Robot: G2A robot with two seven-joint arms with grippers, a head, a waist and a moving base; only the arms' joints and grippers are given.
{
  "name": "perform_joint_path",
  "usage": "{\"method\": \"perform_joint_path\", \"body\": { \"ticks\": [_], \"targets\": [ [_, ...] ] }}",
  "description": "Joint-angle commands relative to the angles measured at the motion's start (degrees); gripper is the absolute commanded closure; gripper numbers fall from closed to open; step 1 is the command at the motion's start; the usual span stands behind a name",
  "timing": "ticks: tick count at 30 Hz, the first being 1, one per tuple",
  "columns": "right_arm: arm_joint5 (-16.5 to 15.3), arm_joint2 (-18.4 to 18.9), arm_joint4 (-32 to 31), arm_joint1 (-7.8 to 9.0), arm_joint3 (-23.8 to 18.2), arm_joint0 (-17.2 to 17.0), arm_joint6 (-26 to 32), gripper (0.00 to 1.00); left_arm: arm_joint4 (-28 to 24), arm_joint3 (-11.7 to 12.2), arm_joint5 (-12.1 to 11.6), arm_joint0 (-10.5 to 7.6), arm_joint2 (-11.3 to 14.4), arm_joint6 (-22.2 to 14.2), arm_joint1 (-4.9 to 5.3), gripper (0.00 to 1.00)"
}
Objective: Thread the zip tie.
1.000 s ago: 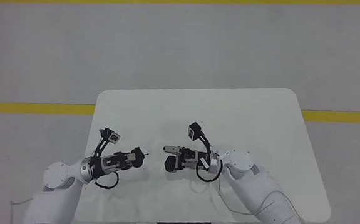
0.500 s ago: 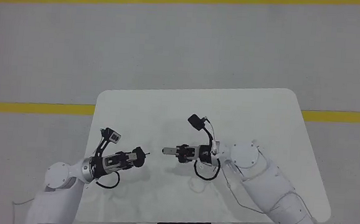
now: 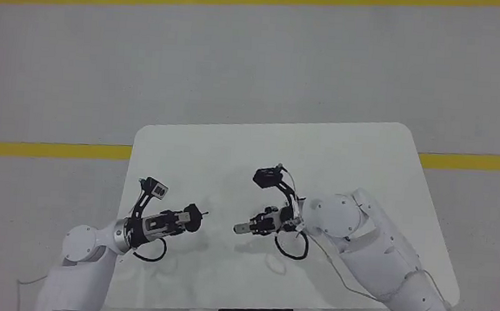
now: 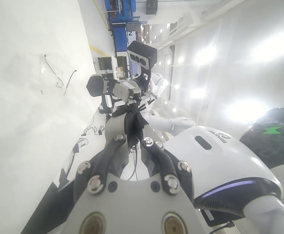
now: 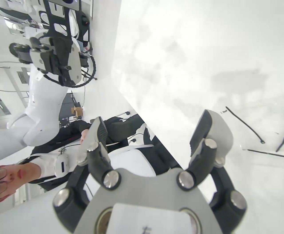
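nearest, left gripper [image 3: 196, 214] well above the white rounded-corner surface [image 3: 345, 162], jaws closed, seemingly on a thin black plastic zip tie [image 3: 204, 211], only a short dark tip poking out toward the other arm. just across the gap, right gripper [image 5: 153, 117], jaws spread wide and holding nothing. farther off, spare black ties [image 5: 245, 125] loose on the surface. probably the step: turning the open right gripper down toward the table. hold the left wrist steady, keep the open jaws clear of the tip, lower gently toward the surface, avoid bending the strip or knocking the spare black ties.
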Motion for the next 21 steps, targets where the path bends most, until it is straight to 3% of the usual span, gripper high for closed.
{"method": "perform_joint_path", "body": {
  "ticks": [1, 7, 10, 13, 21],
  "targets": [
    [0.3, -0.5, -2.0, 0.09, 0.3, -0.1, -0.5, 0.00, 0.0, 0.0, 0.0, 0.00, 0.0, 0.0, 0.00, 1.00],
    [7.0, -5.5, -15.6, 0.28, -0.9, 3.7, 7.2, 0.00, 0.0, 0.0, 0.0, 0.00, 0.0, 0.0, 0.00, 1.00],
    [8.8, -9.5, -21.1, 0.01, -0.8, 6.1, 10.8, 0.00, 0.0, 0.0, 0.0, 0.00, 0.0, 0.0, 0.00, 1.00],
    [9.3, -13.4, -22.5, -0.47, 0.3, 8.5, 10.8, 0.00, 0.0, 0.0, 0.0, 0.00, 0.0, 0.0, 0.00, 1.00],
    [9.2, -13.5, -22.9, -0.46, 0.9, 8.2, 10.1, 0.00, 0.0, 0.0, 0.0, 0.00, 0.0, 0.0, 0.00, 1.00]
  ]
}}
